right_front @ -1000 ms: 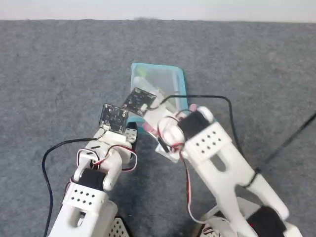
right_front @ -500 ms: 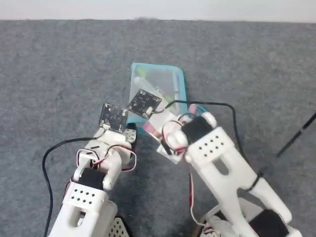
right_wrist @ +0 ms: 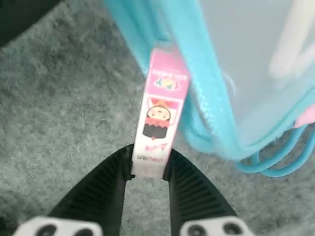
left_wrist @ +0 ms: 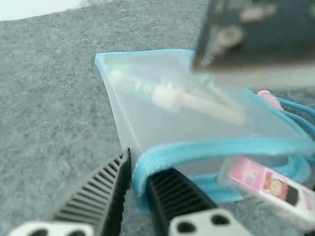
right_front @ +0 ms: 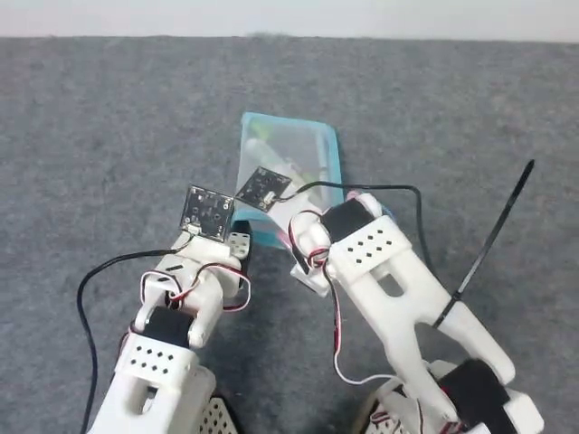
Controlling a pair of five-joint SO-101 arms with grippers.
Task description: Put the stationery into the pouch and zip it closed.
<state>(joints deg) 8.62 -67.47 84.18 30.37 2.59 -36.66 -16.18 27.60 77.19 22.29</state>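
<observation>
Gently: your left gripper (left_wrist: pixel 140 166) pinches the limp pouch (left_wrist: pixel 162 118) by its rim; your right gripper (right_wrist: pixel 150 155) clamps the stiff, likely light pink eraser (right_wrist: pixel 160 115) endwise.

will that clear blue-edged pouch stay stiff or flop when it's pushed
Probably floppy: the pouch rim curls where the left claw pinches it. Its thin see-through walls suggest it's light, so it may slide under a push unless held.
</observation>
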